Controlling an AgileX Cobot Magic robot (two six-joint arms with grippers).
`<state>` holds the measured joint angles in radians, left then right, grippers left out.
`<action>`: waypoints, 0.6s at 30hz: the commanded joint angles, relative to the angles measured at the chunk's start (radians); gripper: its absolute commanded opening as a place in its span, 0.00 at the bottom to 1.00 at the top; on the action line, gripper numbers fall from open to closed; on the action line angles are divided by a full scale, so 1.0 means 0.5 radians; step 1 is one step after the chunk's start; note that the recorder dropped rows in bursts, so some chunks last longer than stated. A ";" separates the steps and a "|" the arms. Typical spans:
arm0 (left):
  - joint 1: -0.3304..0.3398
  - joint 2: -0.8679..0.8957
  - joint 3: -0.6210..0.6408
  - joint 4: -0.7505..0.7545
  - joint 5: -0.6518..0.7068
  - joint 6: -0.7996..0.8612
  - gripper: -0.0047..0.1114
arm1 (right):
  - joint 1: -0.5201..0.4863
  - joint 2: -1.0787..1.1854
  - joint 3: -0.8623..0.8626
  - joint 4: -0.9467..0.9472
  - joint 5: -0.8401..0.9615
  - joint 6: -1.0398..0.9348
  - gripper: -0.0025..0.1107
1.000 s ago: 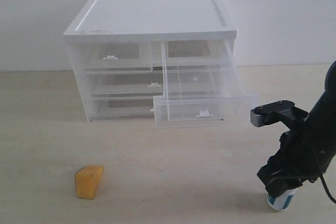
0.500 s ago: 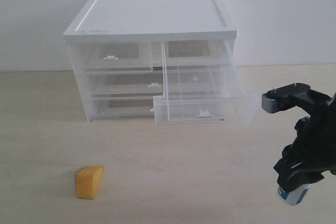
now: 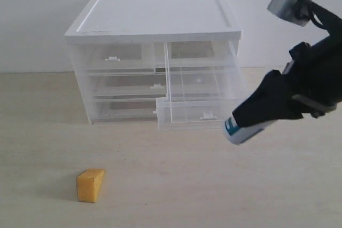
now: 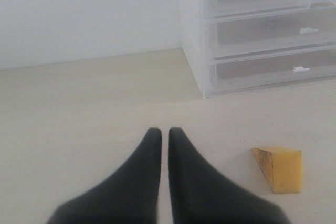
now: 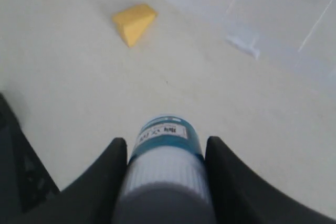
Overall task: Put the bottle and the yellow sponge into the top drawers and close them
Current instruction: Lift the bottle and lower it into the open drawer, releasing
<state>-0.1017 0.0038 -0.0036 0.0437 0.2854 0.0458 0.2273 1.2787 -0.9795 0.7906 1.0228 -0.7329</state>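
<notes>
My right gripper [image 3: 251, 121] is shut on the bottle [image 3: 241, 130], a white cylinder with a teal-blue label, held tilted in the air just right of the pulled-out top right drawer [image 3: 206, 113]. In the right wrist view the bottle [image 5: 167, 158] sits between both fingers [image 5: 113, 166]. The top left drawer [image 3: 115, 57] is pushed in. The yellow sponge [image 3: 90, 185] lies on the table at the front left, and also shows in the left wrist view [image 4: 279, 167]. My left gripper [image 4: 164, 135] is shut and empty, well above the table, beside the sponge and apart from it.
The white-topped cabinet [image 3: 155, 17] stands at the back against a white wall, with two full-width drawers [image 3: 128, 86] shut below the top ones. The pulled-out drawer juts forward over the table [image 3: 176, 185].
My right gripper has lifted the bottle off the table at the front right and carried it up and left, level with the open drawer's front. The sponge has not moved.
</notes>
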 commanded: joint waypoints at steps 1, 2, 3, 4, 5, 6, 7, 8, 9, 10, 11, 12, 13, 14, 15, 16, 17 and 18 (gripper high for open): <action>0.004 -0.008 0.007 0.003 -0.015 -0.002 0.08 | -0.017 0.074 -0.019 0.266 -0.271 -0.117 0.02; 0.004 -0.008 0.007 0.003 -0.015 -0.002 0.08 | -0.017 0.111 -0.022 0.340 -0.310 -0.165 0.02; 0.004 -0.008 0.007 0.003 -0.015 -0.002 0.08 | -0.017 0.145 -0.037 0.408 -0.338 -0.218 0.02; 0.004 -0.008 0.007 0.003 -0.015 -0.002 0.08 | -0.017 0.184 -0.056 0.450 -0.342 -0.248 0.02; 0.004 -0.008 0.007 0.003 -0.015 -0.002 0.08 | -0.017 0.256 -0.127 0.526 -0.329 -0.289 0.02; 0.004 -0.008 0.007 0.003 -0.015 -0.002 0.08 | -0.017 0.294 -0.169 0.531 -0.324 -0.294 0.02; 0.004 -0.008 0.007 0.003 -0.015 -0.002 0.08 | -0.017 0.318 -0.202 0.531 -0.324 -0.304 0.02; 0.004 -0.008 0.007 0.003 -0.015 -0.002 0.08 | -0.017 0.364 -0.242 0.531 -0.324 -0.332 0.02; 0.004 -0.008 0.007 0.003 -0.015 -0.002 0.08 | -0.017 0.395 -0.281 0.531 -0.324 -0.378 0.02; 0.004 -0.008 0.007 0.003 -0.015 -0.002 0.08 | -0.017 0.467 -0.352 0.537 -0.312 -0.505 0.02; 0.004 -0.008 0.007 0.003 -0.015 -0.002 0.08 | -0.017 0.502 -0.382 0.554 -0.303 -0.567 0.02; 0.004 -0.008 0.007 0.003 -0.015 -0.002 0.08 | -0.017 0.540 -0.411 0.576 -0.287 -0.656 0.02; 0.004 -0.008 0.007 0.003 -0.015 -0.002 0.08 | -0.017 0.579 -0.431 0.603 -0.264 -0.768 0.02; 0.004 -0.008 0.007 0.003 -0.015 -0.002 0.08 | -0.017 0.611 -0.450 0.626 -0.237 -0.857 0.02; 0.004 -0.008 0.007 0.003 -0.015 -0.002 0.08 | -0.017 0.661 -0.477 0.655 -0.200 -0.991 0.02; 0.004 -0.008 0.007 0.003 -0.015 -0.002 0.08 | -0.017 0.694 -0.496 0.664 -0.179 -1.088 0.02; 0.004 -0.008 0.007 0.003 -0.015 -0.002 0.08 | -0.017 0.760 -0.538 0.669 -0.148 -1.258 0.02; 0.004 -0.008 0.007 0.003 -0.015 -0.002 0.08 | -0.017 0.794 -0.555 0.690 -0.129 -1.380 0.02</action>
<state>-0.1017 0.0038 -0.0036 0.0437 0.2854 0.0458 0.2250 1.6395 -1.2296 1.1072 0.9269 -1.2753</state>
